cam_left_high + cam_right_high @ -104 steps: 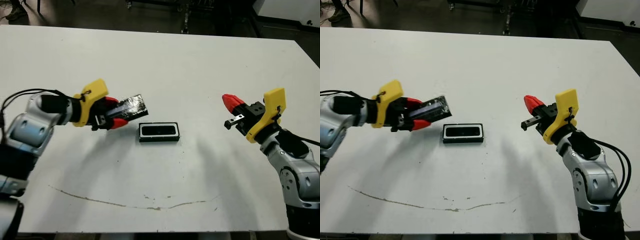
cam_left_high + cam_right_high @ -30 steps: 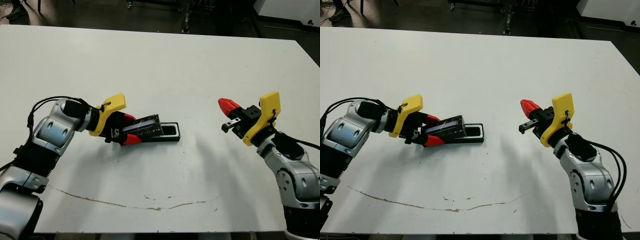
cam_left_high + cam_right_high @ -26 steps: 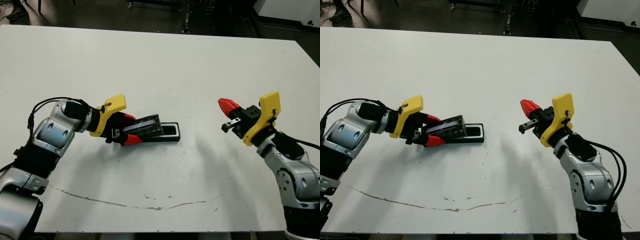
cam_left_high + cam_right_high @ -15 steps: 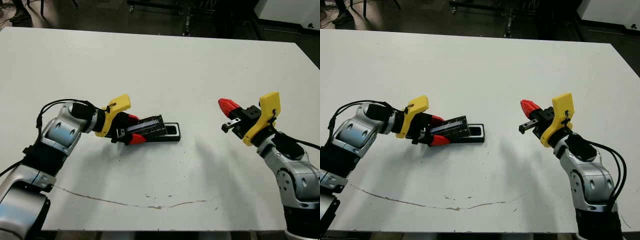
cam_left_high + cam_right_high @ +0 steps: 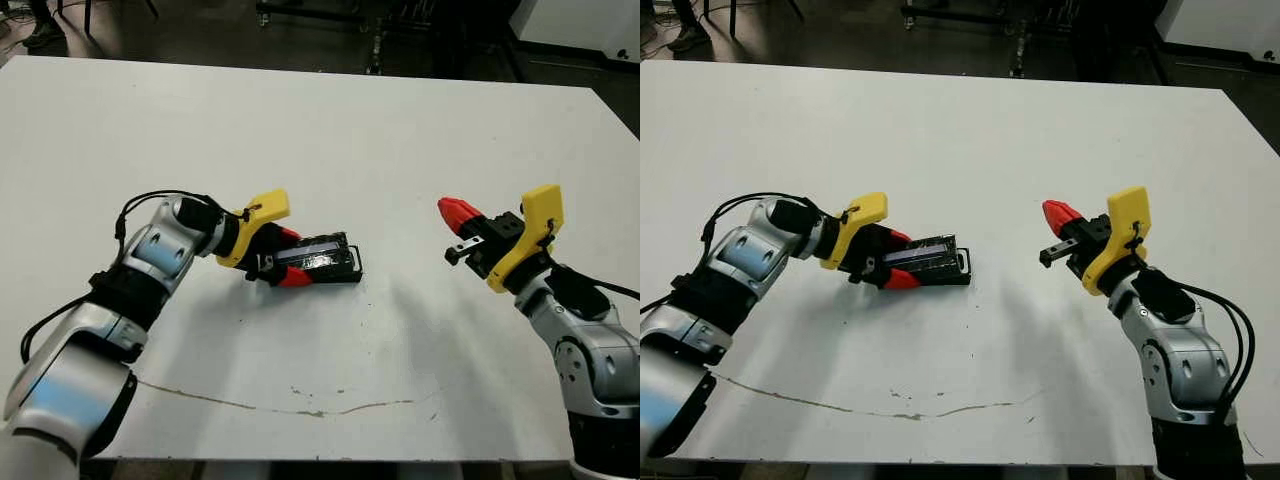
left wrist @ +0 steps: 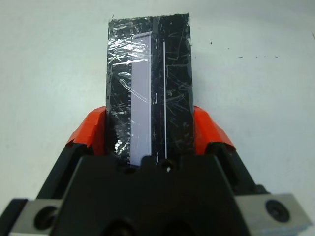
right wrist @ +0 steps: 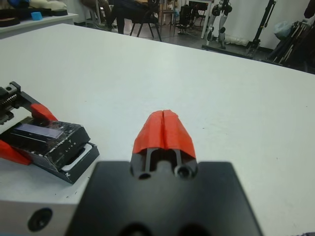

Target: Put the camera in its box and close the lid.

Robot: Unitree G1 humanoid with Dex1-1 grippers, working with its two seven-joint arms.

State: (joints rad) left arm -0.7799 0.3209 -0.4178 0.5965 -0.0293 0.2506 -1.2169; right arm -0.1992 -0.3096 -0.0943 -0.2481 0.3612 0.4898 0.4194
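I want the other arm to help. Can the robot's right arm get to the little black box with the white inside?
Probably yes. Bare white table lies between the shut right gripper and the box, though the left gripper holds the shiny black lid over it.

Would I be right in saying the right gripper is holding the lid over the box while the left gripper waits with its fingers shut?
Not quite: the sides are swapped. The left gripper holds the lid over the box, while the right gripper waits, fingers shut, as the eye views and right wrist view show.
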